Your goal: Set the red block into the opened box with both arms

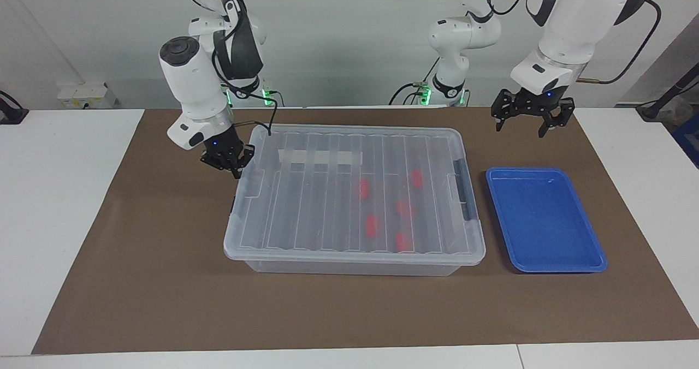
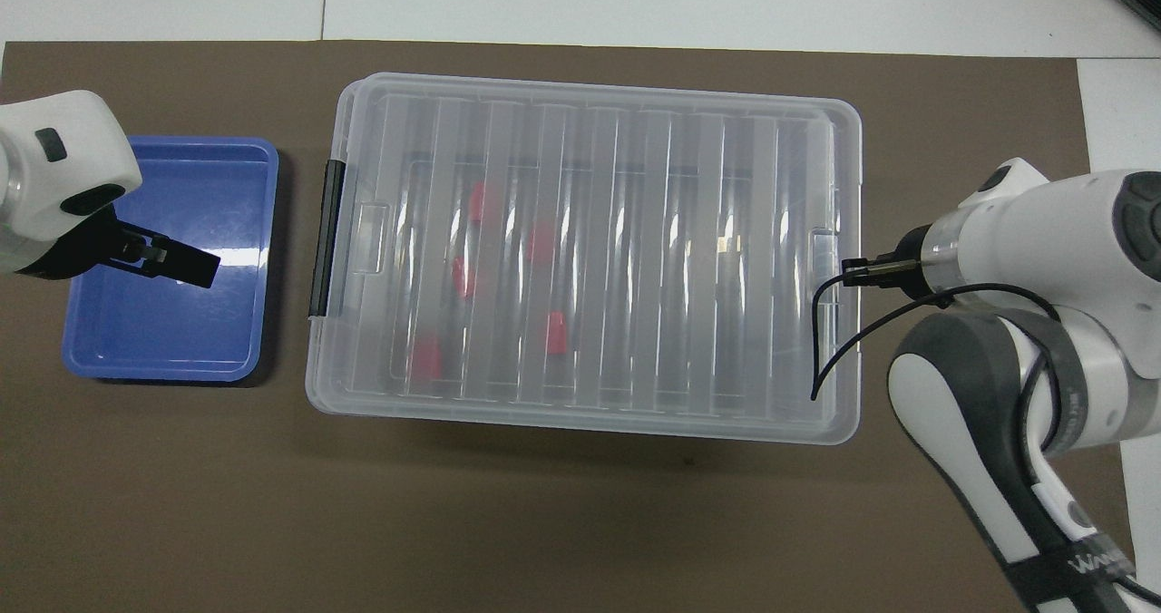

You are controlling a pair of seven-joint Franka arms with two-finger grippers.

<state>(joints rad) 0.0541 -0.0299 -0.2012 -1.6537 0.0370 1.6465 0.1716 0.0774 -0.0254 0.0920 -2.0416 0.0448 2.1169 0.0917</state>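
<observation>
The clear box (image 1: 355, 264) (image 2: 580, 421) sits mid-table with its ribbed lid (image 1: 322, 194) (image 2: 698, 259) lying square over it, covering the whole opening. Several red blocks (image 1: 371, 226) (image 2: 555, 332) show blurred through the lid, on the box floor toward the left arm's end. My right gripper (image 1: 237, 168) (image 2: 853, 273) is shut on the lid's edge tab at the right arm's end of the box. My left gripper (image 1: 520, 127) (image 2: 195, 270) hangs open and empty in the air over the blue tray.
A shallow blue tray (image 1: 546, 221) (image 2: 163, 332) lies empty beside the box, toward the left arm's end. A black latch (image 1: 463, 194) (image 2: 328, 237) sits on the box end facing the tray. A brown mat (image 1: 218, 303) covers the table.
</observation>
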